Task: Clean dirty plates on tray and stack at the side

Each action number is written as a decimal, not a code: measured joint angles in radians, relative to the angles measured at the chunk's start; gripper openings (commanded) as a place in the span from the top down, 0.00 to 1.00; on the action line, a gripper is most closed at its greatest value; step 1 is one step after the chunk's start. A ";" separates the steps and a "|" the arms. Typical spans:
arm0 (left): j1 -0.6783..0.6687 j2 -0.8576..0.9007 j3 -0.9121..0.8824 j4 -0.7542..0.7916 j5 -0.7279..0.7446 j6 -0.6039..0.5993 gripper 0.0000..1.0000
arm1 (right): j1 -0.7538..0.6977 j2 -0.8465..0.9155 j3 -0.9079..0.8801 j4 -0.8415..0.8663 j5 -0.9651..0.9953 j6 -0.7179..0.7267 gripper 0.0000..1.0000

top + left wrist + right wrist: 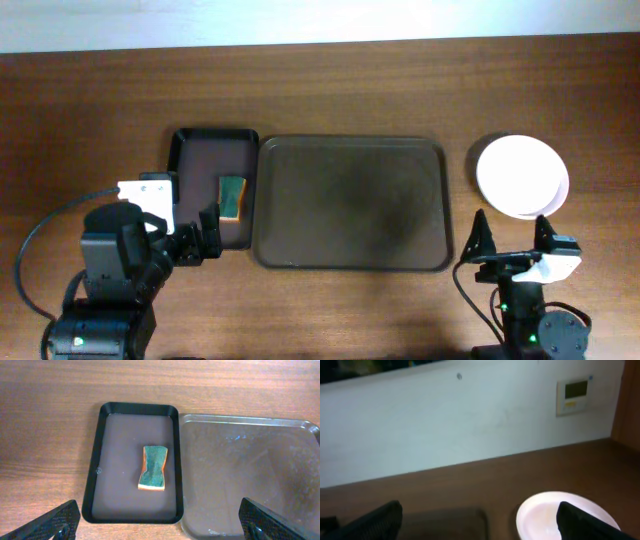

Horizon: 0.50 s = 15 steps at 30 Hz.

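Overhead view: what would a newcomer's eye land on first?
The big dark brown tray at the centre, lying bare. Then the white plates stacked on the tabletop to its right, and a green sponge in the small black tray on its left.

Left hand (210,235) and right hand (511,222) gape wide.
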 measured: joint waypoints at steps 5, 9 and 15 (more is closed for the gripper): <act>0.000 0.000 0.000 0.000 0.000 0.000 0.00 | 0.000 0.000 -0.144 0.231 -0.012 -0.001 0.01; 0.000 0.000 0.000 0.000 0.000 0.000 0.00 | 0.000 -0.002 -0.258 0.414 -0.014 -0.003 0.01; 0.000 0.000 0.000 0.000 0.000 0.000 0.00 | 0.000 0.000 -0.273 0.188 -0.092 -0.097 0.01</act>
